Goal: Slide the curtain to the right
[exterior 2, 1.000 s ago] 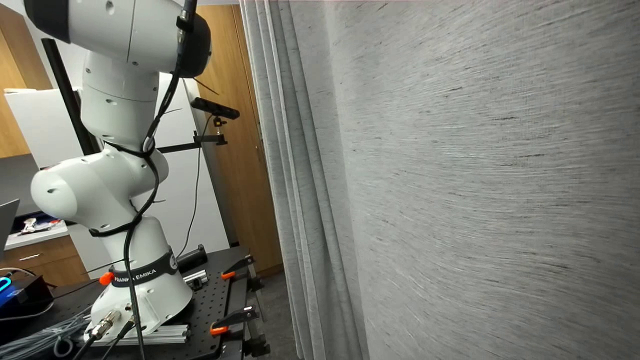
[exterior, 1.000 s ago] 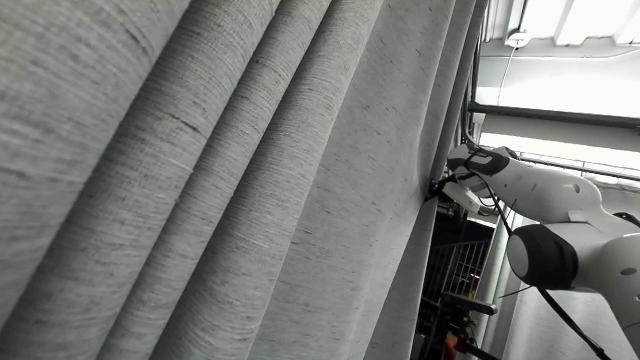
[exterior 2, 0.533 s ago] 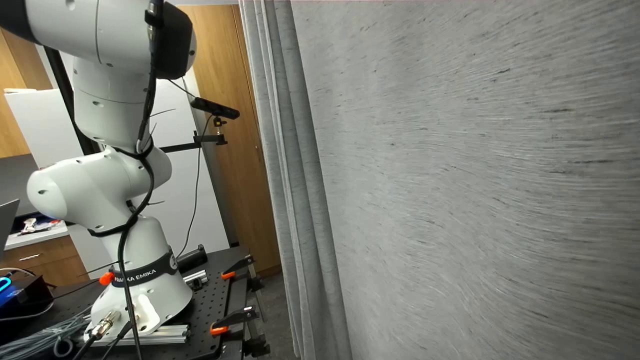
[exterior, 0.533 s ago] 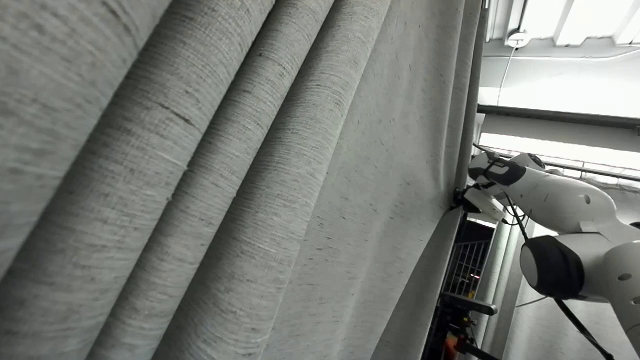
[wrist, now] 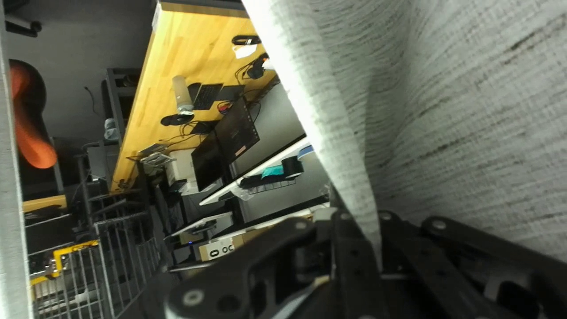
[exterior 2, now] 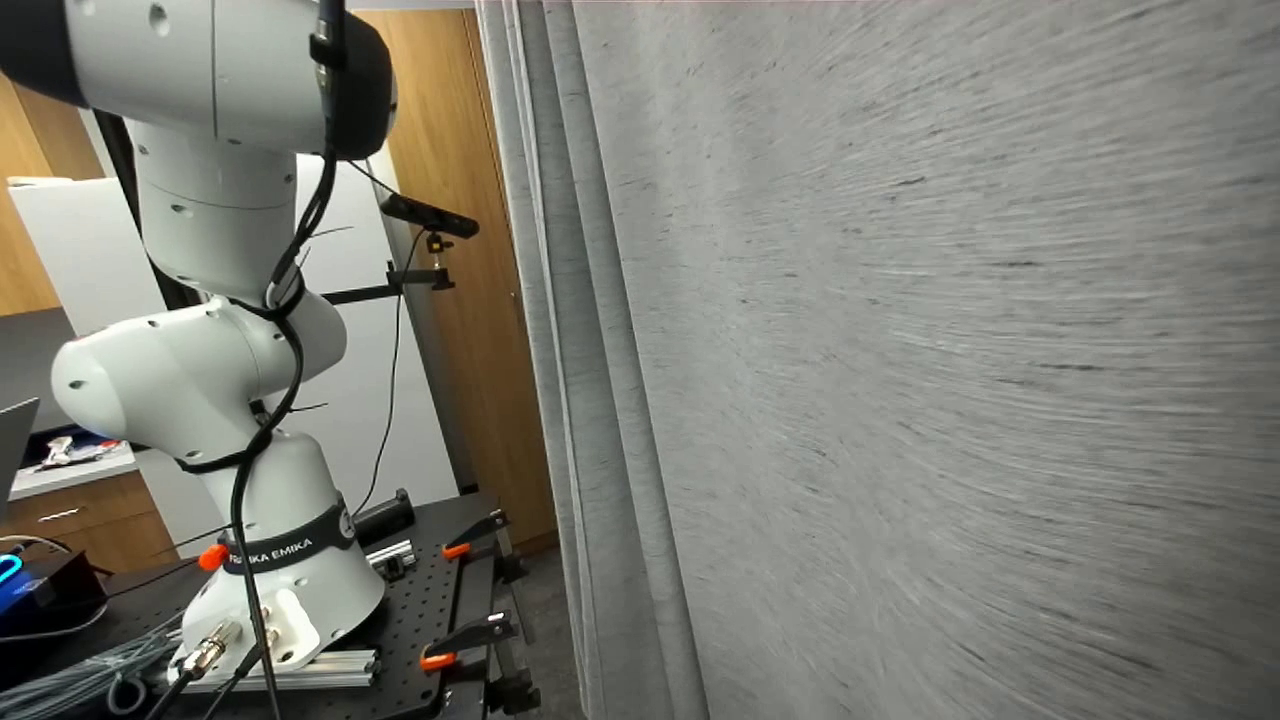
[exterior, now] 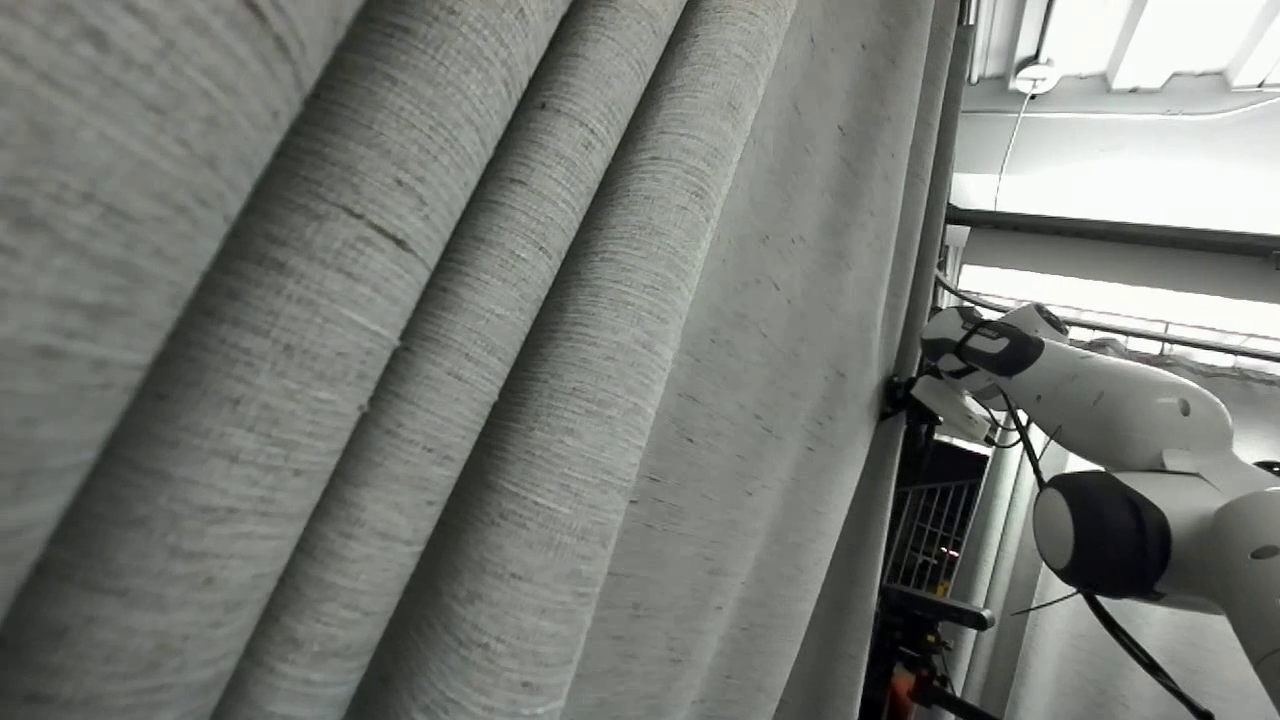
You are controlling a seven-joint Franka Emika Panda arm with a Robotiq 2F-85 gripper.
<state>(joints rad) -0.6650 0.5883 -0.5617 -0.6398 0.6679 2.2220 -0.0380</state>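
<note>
The curtain [exterior: 640,400] is a huge light-grey woven drape with long slanted folds. It fills the left and middle of an exterior view and the right half of an exterior view [exterior 2: 900,350]. In the wrist view the curtain [wrist: 478,119] fills the right side, and its edge runs down between the fingers. My gripper [wrist: 365,221] is shut on that edge. The gripper [exterior: 893,397] also shows small and dark at the curtain's right edge, with the cloth drawn towards it. It is out of view in an exterior view that shows the arm's base.
The arm's base stands on a black perforated table [exterior 2: 420,570] with clamps [exterior 2: 470,640] at its edge. A camera on a bracket [exterior 2: 430,215] stands behind the arm. A wooden desk [wrist: 195,53] and metal racks [wrist: 124,257] lie beyond the curtain's edge.
In an exterior view the gripper and the held curtain edge moved right, then slightly back left. The folds shifted with it. The arm's upper part moved left, then slightly back right in an exterior view.
</note>
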